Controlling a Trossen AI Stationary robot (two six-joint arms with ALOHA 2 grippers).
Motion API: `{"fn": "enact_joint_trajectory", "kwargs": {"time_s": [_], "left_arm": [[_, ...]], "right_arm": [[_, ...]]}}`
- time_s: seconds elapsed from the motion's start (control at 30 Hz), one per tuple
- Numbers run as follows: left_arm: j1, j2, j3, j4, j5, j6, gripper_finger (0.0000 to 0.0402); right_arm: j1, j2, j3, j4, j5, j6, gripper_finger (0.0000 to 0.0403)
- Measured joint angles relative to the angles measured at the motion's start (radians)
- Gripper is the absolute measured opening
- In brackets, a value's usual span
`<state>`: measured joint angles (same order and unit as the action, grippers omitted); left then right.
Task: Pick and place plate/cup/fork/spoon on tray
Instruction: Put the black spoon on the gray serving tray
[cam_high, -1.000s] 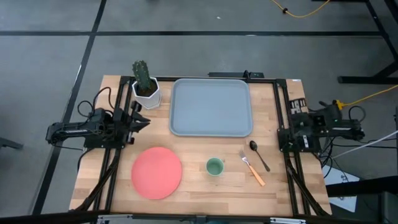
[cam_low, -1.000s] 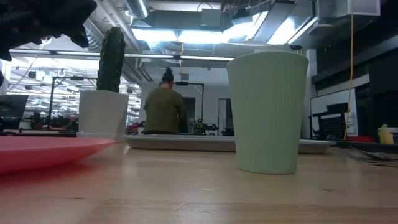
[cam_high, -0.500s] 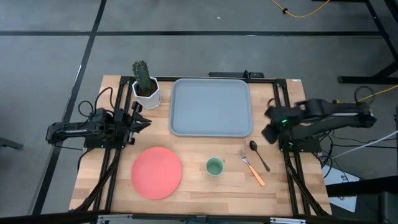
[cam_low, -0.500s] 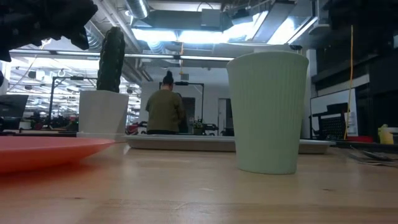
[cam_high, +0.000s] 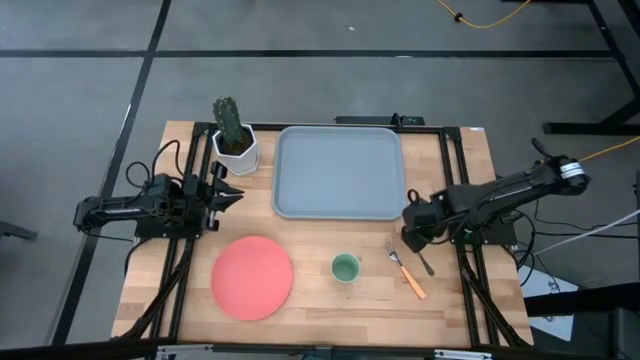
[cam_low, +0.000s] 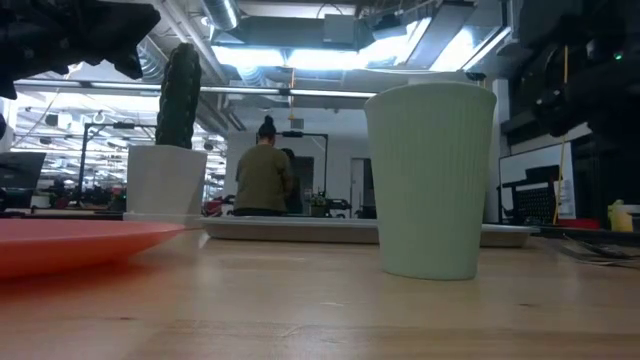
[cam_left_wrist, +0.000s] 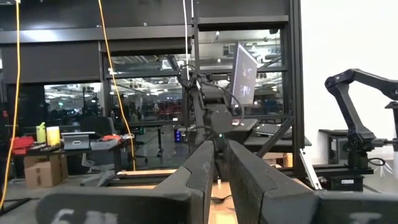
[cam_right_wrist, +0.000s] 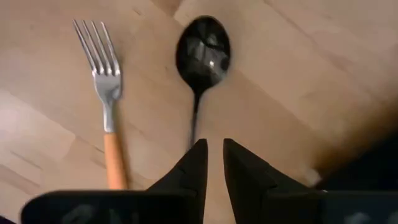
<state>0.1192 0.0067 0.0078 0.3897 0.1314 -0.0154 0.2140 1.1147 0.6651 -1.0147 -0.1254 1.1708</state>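
Note:
The black spoon and the orange-handled fork lie side by side on the table's right, near the front. My right gripper hovers over the spoon's handle, fingers close together and pointing down; in the high view it covers the spoon's bowl. The coral plate and the light-green cup stand on the table near the front. The grey-blue tray lies at the back centre. My left gripper waits shut at the table's left edge.
A white pot with a green cactus stands at the back left, beside the tray. Black frame rails run along both sides of the table. A person stands far off in the room behind the table.
My right gripper has swung from its place at the table's right edge toward the left and near edge. It has tipped down and come to hover over the spoon. Nothing on the table has moved.

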Motion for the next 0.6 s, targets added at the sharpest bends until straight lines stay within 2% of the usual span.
{"fn": "enact_joint_trajectory", "kwargs": {"time_s": [0.43,0.6], "left_arm": [[0.000,0.000,0.000,-0.001,0.000,0.000,0.0041],[0.000,0.000,0.000,-0.001,0.000,0.000,0.0041]], "right_arm": [[0.004,0.024,-0.003,0.255,0.003,-0.026,0.0057],[0.014,0.024,-0.003,0.301,0.054,-0.050,0.0057]]}}
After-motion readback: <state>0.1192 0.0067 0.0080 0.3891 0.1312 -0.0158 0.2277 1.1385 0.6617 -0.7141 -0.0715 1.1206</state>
